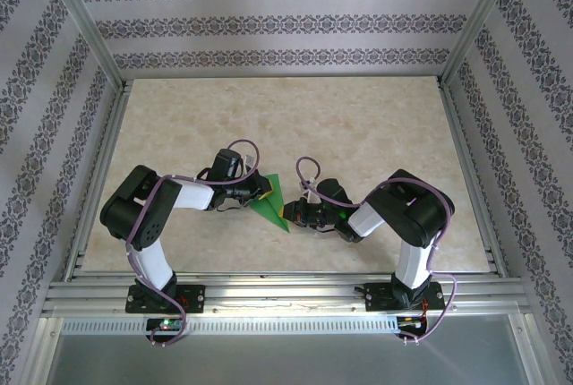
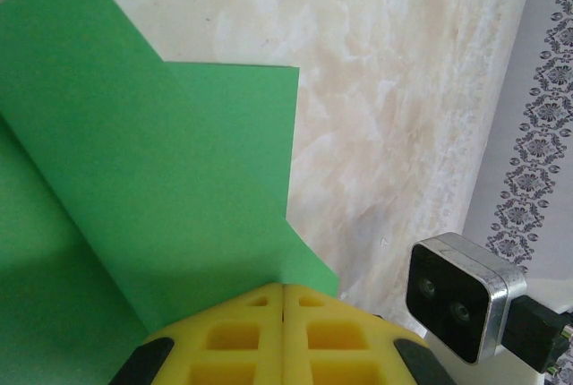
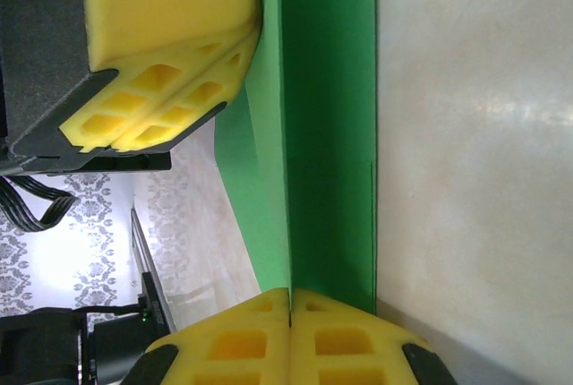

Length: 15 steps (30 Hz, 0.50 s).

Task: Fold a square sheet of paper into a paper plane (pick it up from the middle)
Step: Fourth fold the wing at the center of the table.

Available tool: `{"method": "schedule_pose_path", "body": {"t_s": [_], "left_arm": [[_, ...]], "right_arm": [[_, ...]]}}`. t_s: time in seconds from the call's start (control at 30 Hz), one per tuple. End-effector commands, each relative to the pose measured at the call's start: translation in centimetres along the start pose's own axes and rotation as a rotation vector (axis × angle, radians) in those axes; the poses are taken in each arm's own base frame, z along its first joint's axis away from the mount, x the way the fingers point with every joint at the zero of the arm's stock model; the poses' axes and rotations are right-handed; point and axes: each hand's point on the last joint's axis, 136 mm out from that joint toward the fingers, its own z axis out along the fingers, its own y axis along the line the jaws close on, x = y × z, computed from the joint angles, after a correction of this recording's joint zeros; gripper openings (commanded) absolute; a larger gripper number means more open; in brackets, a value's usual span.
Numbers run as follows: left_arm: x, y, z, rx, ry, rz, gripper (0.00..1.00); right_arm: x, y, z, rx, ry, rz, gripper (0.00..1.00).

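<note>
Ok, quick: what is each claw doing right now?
Left claw: closed on the paper.
Right claw: closed on the paper.

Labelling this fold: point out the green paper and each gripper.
green paper (image 2: pixel 179 179), left wrist view, flat folded face.
left gripper (image 2: pixel 283 291), left wrist view, closed fingertip seam.
right gripper (image 3: pixel 290 295), right wrist view, closed fingertip seam.

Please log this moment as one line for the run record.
green paper: folded, between grippers | left gripper: shut on paper | right gripper: shut on paper
</note>
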Motion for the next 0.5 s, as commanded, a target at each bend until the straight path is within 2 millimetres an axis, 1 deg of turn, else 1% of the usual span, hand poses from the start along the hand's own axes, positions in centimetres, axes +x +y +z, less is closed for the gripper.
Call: {"method": "schedule_pose_path", "body": {"t_s": [0.0,0.47], "left_arm": [[-0.20,-0.05,0.52,-0.008,-0.007,0.021,0.05],[0.01,0.92,0.89,-0.033,0.007,0.012,0.04]], "right_arm": [[0.87,-3.91,-0.33,0.120,0.011,0.078,0.00],[1.00,-4.20,-0.38,0.134,0.015,0.098,0.00]]}}
